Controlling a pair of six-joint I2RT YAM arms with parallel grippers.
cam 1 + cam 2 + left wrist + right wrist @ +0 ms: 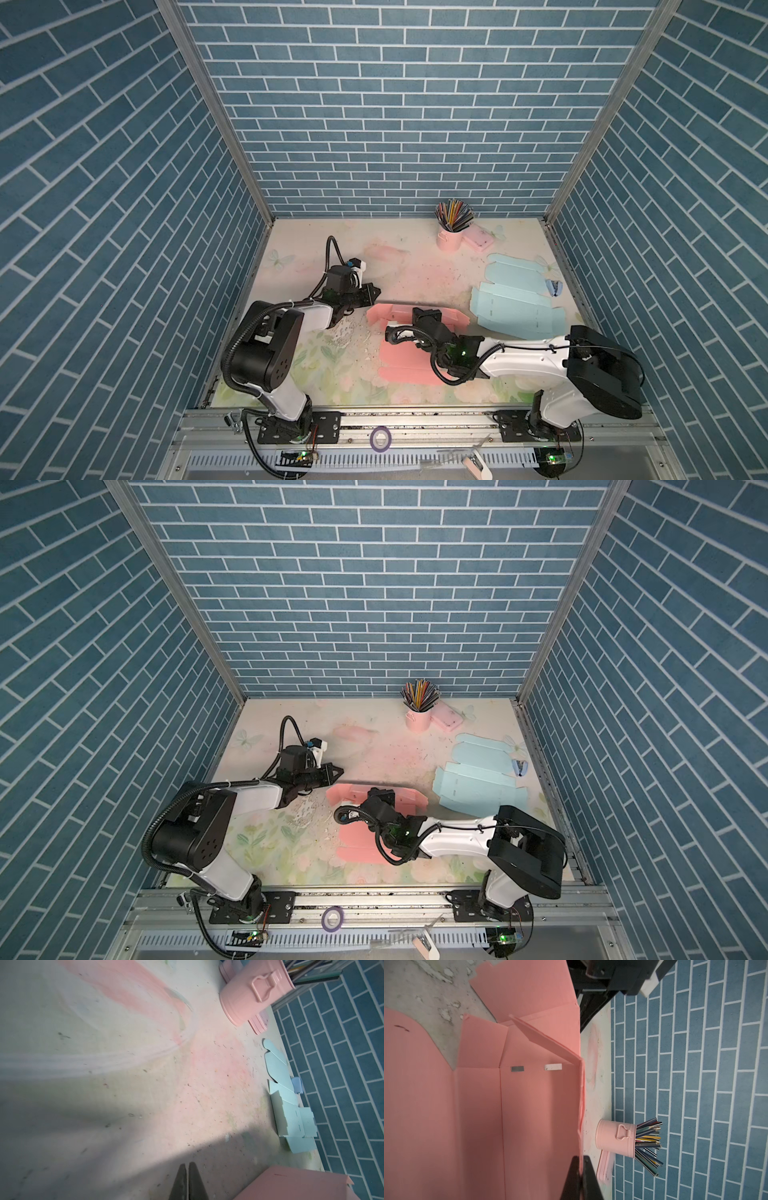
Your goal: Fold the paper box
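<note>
Right gripper (580,1167) clamped on edge of raised far wall of pink paper box (477,1115). Box half-formed at centre of table (415,266): base and near flaps flat, far wall upright, side tab angled inward, two slots along crease. Left gripper (188,1168) closed, empty, just beside box's far left corner.

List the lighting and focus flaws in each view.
Both top views: sharp, but the wide lens splays the brick walls. Left wrist view: a broad shadow darkens part of the table, and the left gripper is a dark, soft silhouette. Right wrist view: the right gripper is likewise dark and blurred against the pink paper box; the pencil cup stays crisp.
</note>
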